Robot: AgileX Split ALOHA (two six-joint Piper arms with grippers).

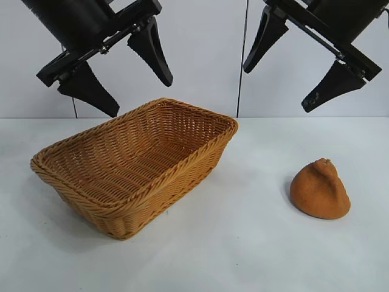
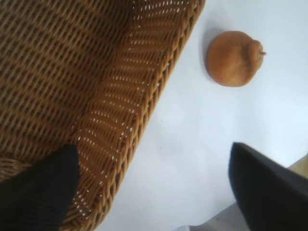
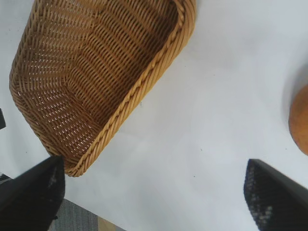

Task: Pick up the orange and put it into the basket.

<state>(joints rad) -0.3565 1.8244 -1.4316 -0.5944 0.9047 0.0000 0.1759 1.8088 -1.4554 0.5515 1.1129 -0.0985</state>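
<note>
The orange [image 1: 320,190], dull orange-brown with a knobby top, rests on the white table at the right; it also shows in the left wrist view [image 2: 234,58] and at the edge of the right wrist view [image 3: 299,120]. The basket [image 1: 182,159], tan woven wicker and empty, stands at the left-centre, also seen in the left wrist view [image 2: 159,82] and the right wrist view [image 3: 139,86]. My left gripper [image 1: 138,96] hangs open high above the basket. My right gripper [image 1: 276,88] hangs open high above the table, up and left of the orange.
The white table [image 1: 243,243] spreads between the basket and the orange. A pale wall with a dark vertical seam [image 1: 241,79] stands behind. The table's edge and grey floor show in the right wrist view [image 3: 82,216].
</note>
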